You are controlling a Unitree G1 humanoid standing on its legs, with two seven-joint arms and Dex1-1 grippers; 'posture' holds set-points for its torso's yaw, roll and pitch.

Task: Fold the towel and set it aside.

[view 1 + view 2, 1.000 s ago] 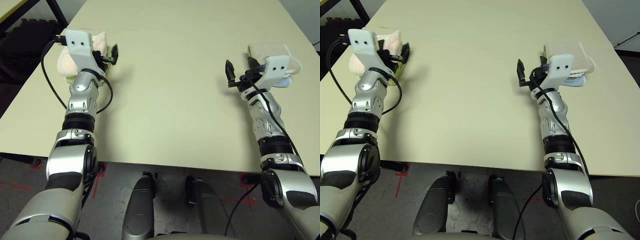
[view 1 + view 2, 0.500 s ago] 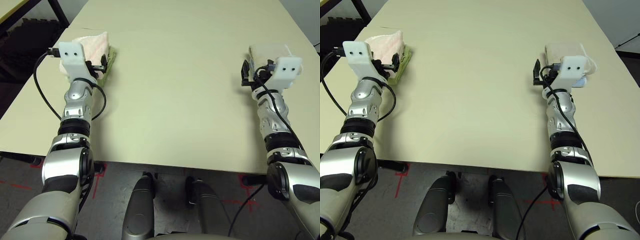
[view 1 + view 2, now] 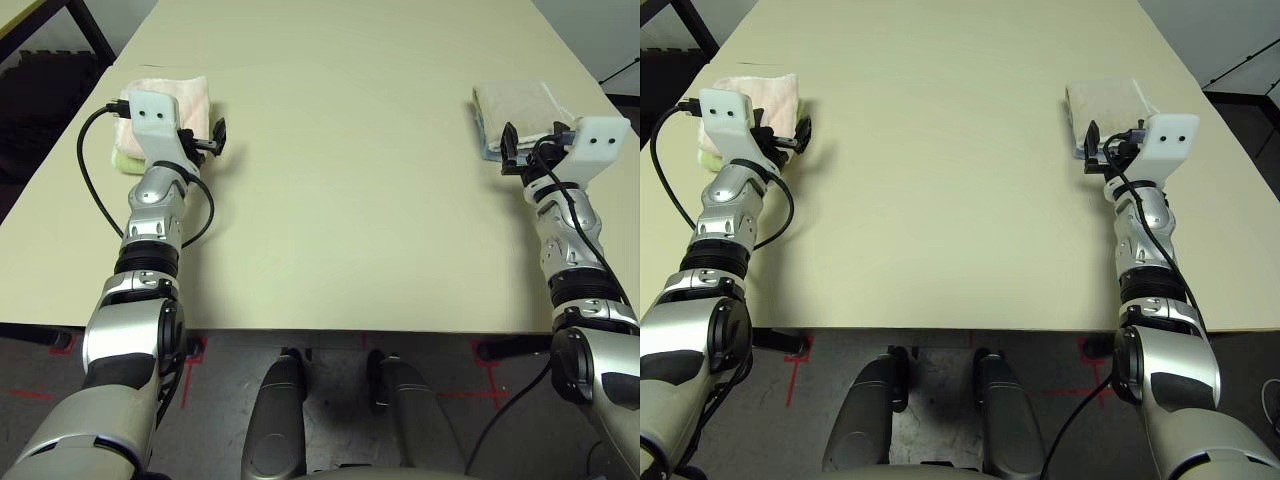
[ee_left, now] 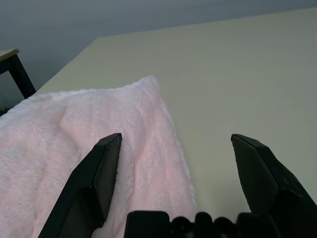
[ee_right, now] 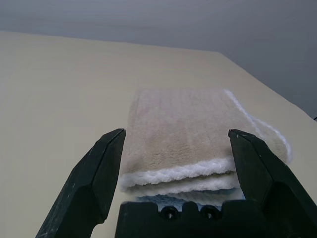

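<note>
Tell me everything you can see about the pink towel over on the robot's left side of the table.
The pink towel is a pale pink, fluffy terry cloth, folded into a compact rectangle. It lies flat near the left edge of the table, on top of a light green towel whose edge peeks out underneath. The left gripper hovers open at the towel's near right corner; in the left wrist view one finger stands over the pink pile. Whether it touches the cloth cannot be told.

Head stereo looks down; wrist cams close, forward.
</note>
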